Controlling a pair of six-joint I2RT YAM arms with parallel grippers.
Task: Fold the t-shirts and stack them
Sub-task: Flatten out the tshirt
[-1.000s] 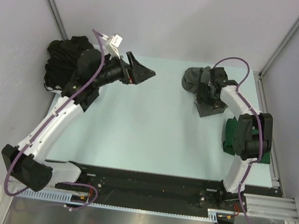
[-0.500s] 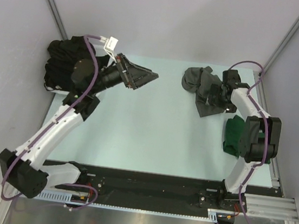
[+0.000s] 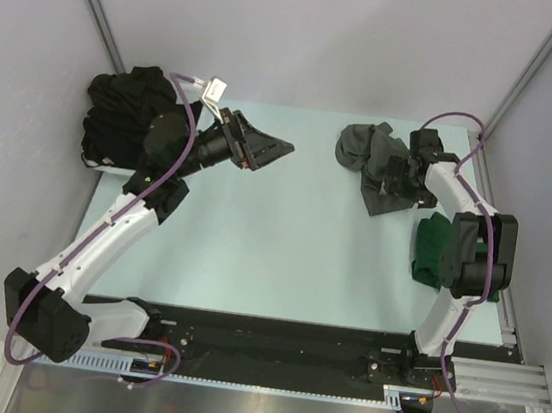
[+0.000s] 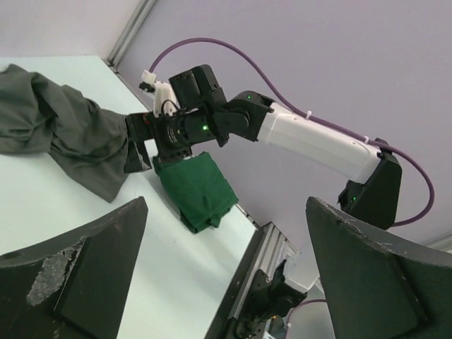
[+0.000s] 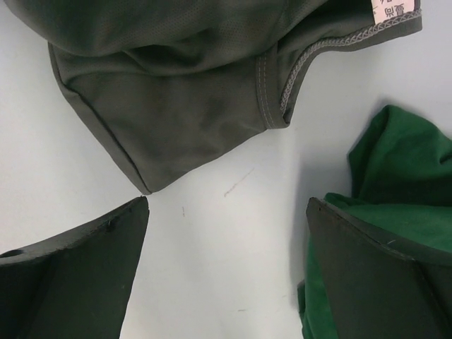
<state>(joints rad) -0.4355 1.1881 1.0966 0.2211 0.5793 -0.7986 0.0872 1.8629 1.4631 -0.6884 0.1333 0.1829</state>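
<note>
Black t-shirts (image 3: 116, 116) sit heaped at the far left corner of the table (image 3: 272, 236) in the overhead view. We see the charcoal grey t-shirt (image 3: 356, 144) crumpled at the far right, and the dark green t-shirt (image 3: 430, 248) bunched just beside it, nearer the right edge. The left gripper (image 3: 273, 149) hangs above the bare tabletop, well apart from every shirt, pointing toward the right side. The right gripper (image 3: 390, 176) is over the near edge of the grey shirt.

From the left wrist, we see our own fingers (image 4: 78, 275) spread wide with nothing between them. Across the table the right arm (image 4: 311, 138) reaches down beside the grey shirt, with the green one lying just past it.

From the right wrist, the fingers (image 5: 70, 268) stand wide apart and hold nothing. Bare table shows between them. The grey shirt's hem lies just ahead, a small white neck label (image 5: 392, 10) showing at the top edge. The green shirt lies on the right, behind the right-hand finger.
</note>
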